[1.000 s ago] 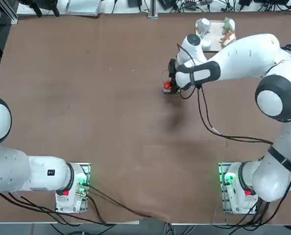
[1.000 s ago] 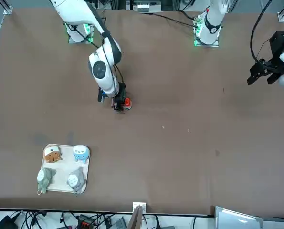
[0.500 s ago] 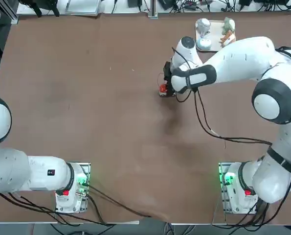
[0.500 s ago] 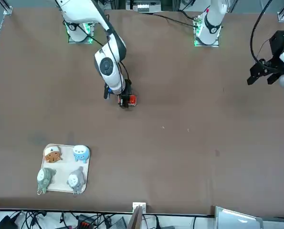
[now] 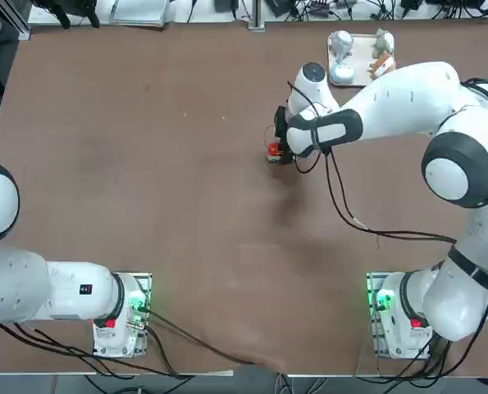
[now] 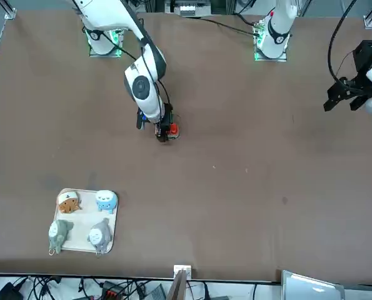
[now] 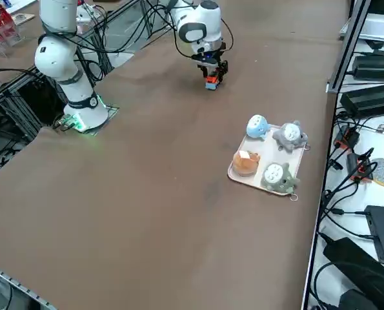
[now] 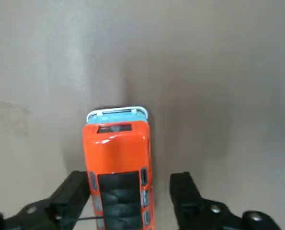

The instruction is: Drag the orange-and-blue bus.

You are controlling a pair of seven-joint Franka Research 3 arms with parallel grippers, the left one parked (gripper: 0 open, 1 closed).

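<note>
Black right gripper point(image 8: 130, 178), jaws spread, straddles the orange-and-blue toy bus point(image 8: 117, 151) on the brown counter point(image 6: 236, 200), well apart from a white tray point(image 6: 80, 232) of animal figurines point(image 6: 99, 235).

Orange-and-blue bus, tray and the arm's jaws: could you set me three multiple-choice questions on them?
1. Where is the bus?
A) In a person's hand
B) On the table, at the right gripper
C) On the floor

2. How many figurines sit on the white tray?
A) Two
B) Six
C) Four

3. How do the jaws stand?
A) Open
B) Fully shut, touching each other
C) Clamped on a figurine

1 B: the wrist view shows it on the tabletop, partly between the jaws.
2 C: the front view shows two rows of two.
3 A: the jaws stand wide apart.
</note>
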